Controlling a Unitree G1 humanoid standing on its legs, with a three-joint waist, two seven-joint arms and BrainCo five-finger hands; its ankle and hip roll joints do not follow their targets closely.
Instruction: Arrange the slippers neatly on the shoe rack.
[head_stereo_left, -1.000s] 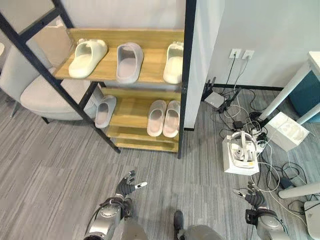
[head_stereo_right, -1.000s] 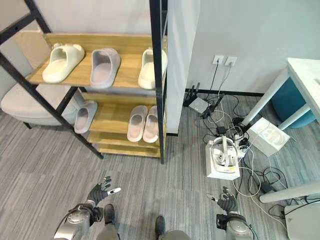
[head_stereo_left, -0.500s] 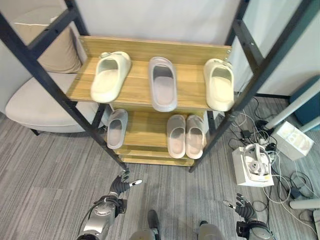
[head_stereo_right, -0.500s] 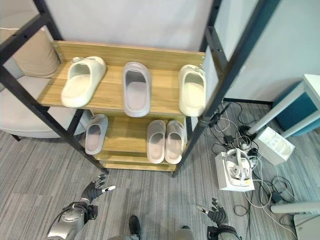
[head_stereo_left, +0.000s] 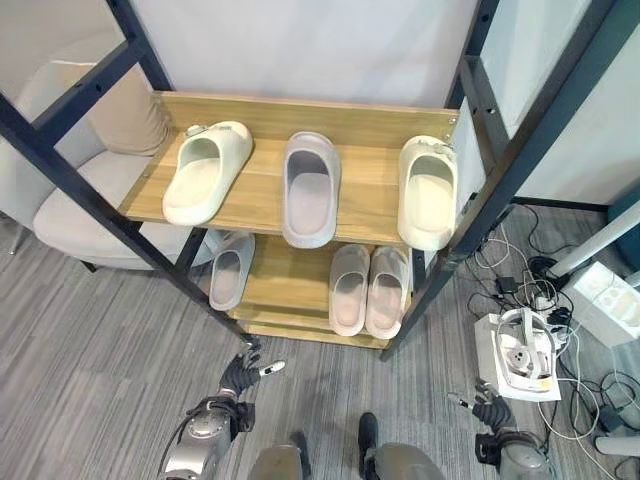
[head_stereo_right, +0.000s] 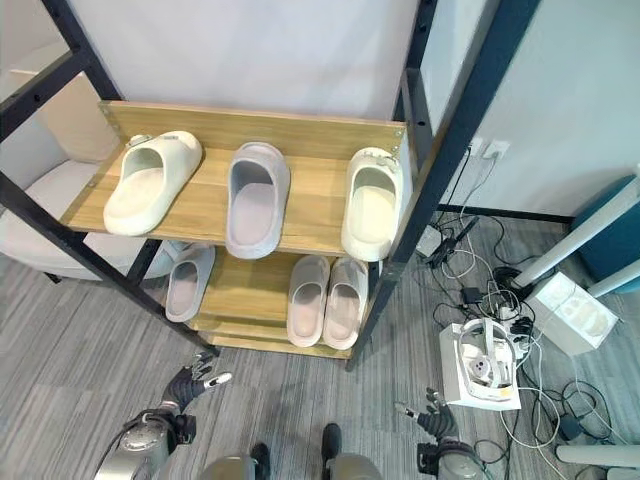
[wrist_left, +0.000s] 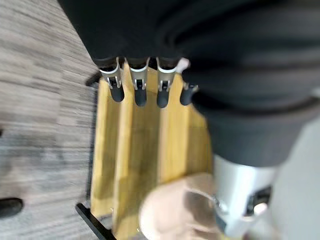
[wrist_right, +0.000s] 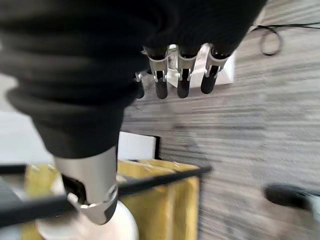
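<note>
The wooden shoe rack (head_stereo_left: 370, 215) with black posts stands in front of me. Its top shelf holds a cream slipper (head_stereo_left: 205, 172) at the left, a grey slipper (head_stereo_left: 308, 187) in the middle and a second cream slipper (head_stereo_left: 427, 192) at the right, all toes inward. On the lower shelf lie a lone grey slipper (head_stereo_left: 230, 272) at the left and a pale pink pair (head_stereo_left: 367, 291) side by side. My left hand (head_stereo_left: 238, 376) hangs open low over the floor before the rack, holding nothing. My right hand (head_stereo_left: 487, 409) hangs open at the lower right, also free.
A beige chair (head_stereo_left: 70, 205) stands left of the rack. On the floor to the right lie a white box with a headset (head_stereo_left: 520, 352), tangled cables (head_stereo_left: 540, 290) and another white box (head_stereo_left: 610, 308) by a white table leg (head_stereo_left: 600, 235).
The head camera has swung towards the rack, which now sits centred and nearer. The slippers lie as before. Both hands stay low and open.
</note>
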